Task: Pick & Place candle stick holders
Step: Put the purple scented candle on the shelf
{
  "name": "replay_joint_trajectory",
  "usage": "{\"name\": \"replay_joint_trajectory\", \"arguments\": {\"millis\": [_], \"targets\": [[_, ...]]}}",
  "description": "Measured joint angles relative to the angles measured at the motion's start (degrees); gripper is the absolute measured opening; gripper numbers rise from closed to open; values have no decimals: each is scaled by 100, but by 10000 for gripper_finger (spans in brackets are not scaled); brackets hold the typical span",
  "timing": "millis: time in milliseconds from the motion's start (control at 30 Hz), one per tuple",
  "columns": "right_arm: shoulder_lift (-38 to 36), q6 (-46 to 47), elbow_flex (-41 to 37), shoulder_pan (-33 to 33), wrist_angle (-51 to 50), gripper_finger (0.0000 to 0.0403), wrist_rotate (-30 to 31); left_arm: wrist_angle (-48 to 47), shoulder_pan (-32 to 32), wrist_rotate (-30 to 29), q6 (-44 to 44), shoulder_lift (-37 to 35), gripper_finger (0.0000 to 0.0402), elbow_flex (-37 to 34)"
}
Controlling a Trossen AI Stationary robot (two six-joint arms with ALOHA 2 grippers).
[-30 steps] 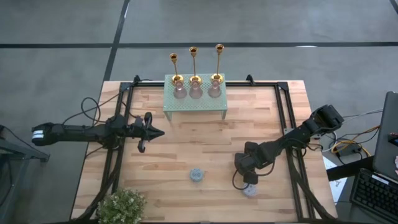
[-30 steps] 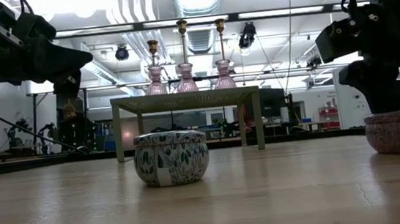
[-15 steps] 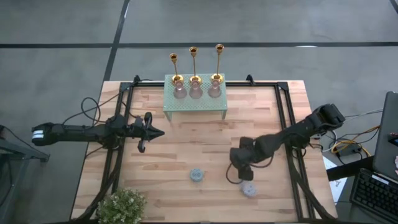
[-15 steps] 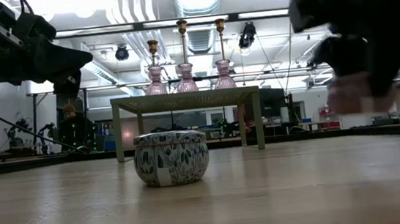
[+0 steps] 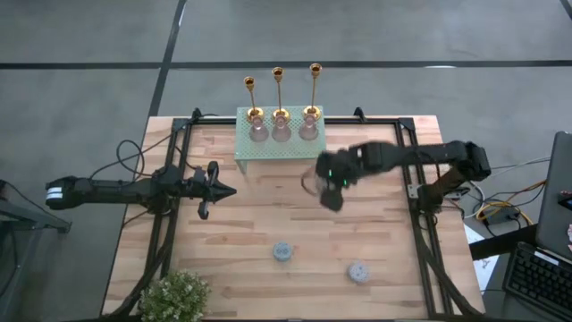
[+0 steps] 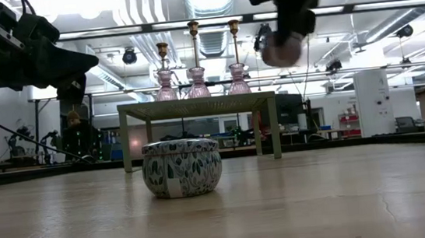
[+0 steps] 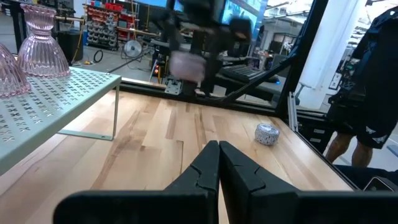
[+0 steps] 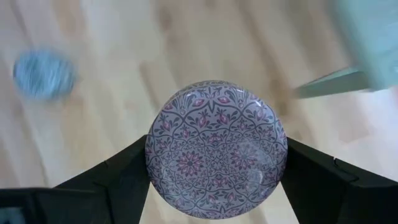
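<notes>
Tool on right grips round patterned tin.

Worktop: pale wood planks, butcher-block joints, smooth satin sheen. Candle stick holders: polished gold metal stems, glossy; below them ribbed pink glass bases, clear and shiny. Riser shelf: perforated metal sheet, matt mint-green paint. Tin at worktop centre: smooth printed metal, leaf pattern, slight gloss. Lidded tin in right hand: glossy patterned lid. Left hand: matt black plastic. Plant at 7 o'clock: rough, leafy.
</notes>
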Motion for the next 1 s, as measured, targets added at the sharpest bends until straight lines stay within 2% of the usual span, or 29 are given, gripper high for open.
{"name": "replay_joint_trajectory", "arguments": {"millis": [200, 367, 567, 1000], "targets": [[45, -63, 508, -932, -58, 297, -68, 0, 0, 0, 0, 0, 12, 0], [295, -22, 759, -1440, -49, 297, -200, -1, 0, 0, 0, 0, 12, 0], [935, -32, 1206, -1717, -166, 297, -392, 0, 0, 0, -1, 0, 12, 0], [2161, -170, 2872, -2157, -1289, 298, -221, -1, 0, 0, -2, 0, 12, 0]]}}
